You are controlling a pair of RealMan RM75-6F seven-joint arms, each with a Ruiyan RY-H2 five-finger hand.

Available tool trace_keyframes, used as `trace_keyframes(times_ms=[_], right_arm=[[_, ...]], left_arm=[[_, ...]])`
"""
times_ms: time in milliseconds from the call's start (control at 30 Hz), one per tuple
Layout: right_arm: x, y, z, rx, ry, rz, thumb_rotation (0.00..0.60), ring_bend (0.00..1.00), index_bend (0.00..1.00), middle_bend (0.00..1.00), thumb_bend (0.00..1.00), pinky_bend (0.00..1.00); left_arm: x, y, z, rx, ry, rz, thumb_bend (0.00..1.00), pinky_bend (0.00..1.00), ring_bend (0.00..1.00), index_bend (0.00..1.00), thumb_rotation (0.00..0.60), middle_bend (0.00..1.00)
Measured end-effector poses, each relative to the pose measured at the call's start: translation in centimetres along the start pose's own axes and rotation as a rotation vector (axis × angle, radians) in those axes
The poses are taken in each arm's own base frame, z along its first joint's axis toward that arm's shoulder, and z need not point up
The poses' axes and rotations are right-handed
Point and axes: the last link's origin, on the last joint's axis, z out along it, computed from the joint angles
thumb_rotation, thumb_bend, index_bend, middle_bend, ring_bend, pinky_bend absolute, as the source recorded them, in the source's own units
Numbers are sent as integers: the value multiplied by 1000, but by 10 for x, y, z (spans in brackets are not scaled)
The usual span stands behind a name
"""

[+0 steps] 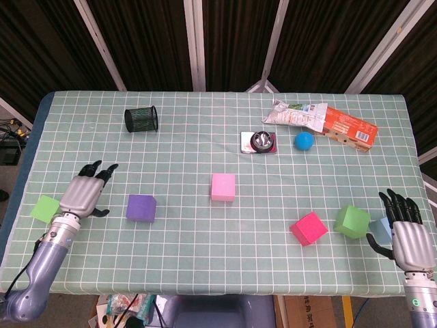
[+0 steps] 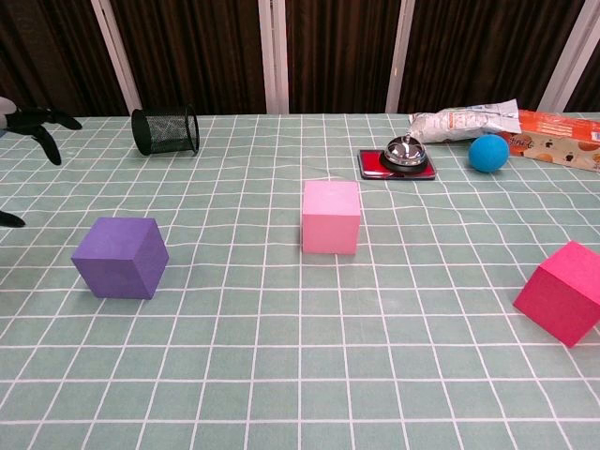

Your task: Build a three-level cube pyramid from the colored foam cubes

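Observation:
Several foam cubes lie apart on the checked cloth: a pink cube (image 1: 223,186) (image 2: 331,217) in the middle, a purple cube (image 1: 141,208) (image 2: 121,257) to its left, a magenta cube (image 1: 308,228) (image 2: 563,292) tilted at front right, a green cube (image 1: 352,221) beside it and another green cube (image 1: 45,208) at the far left. A pale blue cube (image 1: 379,229) peeks out behind my right hand (image 1: 409,231), which hovers open at the table's right front edge. My left hand (image 1: 85,193) (image 2: 26,124) is open, between the left green cube and the purple cube, holding nothing.
A black mesh cup (image 1: 141,119) lies on its side at back left. A call bell on a tray (image 1: 259,142), a blue ball (image 1: 304,141) and snack packets (image 1: 321,120) sit at back right. The table edge (image 1: 205,283) runs along the front.

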Motion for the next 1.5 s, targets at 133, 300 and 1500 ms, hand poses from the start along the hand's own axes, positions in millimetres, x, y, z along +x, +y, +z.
trace_keyframes(times_ms=[133, 300, 1500], right_arm=[[0, 0, 0, -3, -4, 7, 600, 0, 0, 0, 317, 0], [0, -1, 1, -1, -6, 14, 600, 0, 0, 0, 317, 0], [0, -3, 1, -6, -11, 20, 600, 0, 0, 0, 317, 0]], left_arm=[[-8, 13, 3, -28, -12, 9, 62, 108, 14, 0, 600, 264], [-16, 27, 5, -52, -10, 14, 63, 108, 15, 0, 600, 281], [-35, 50, 7, -99, -14, 10, 63, 108, 14, 0, 600, 279]])
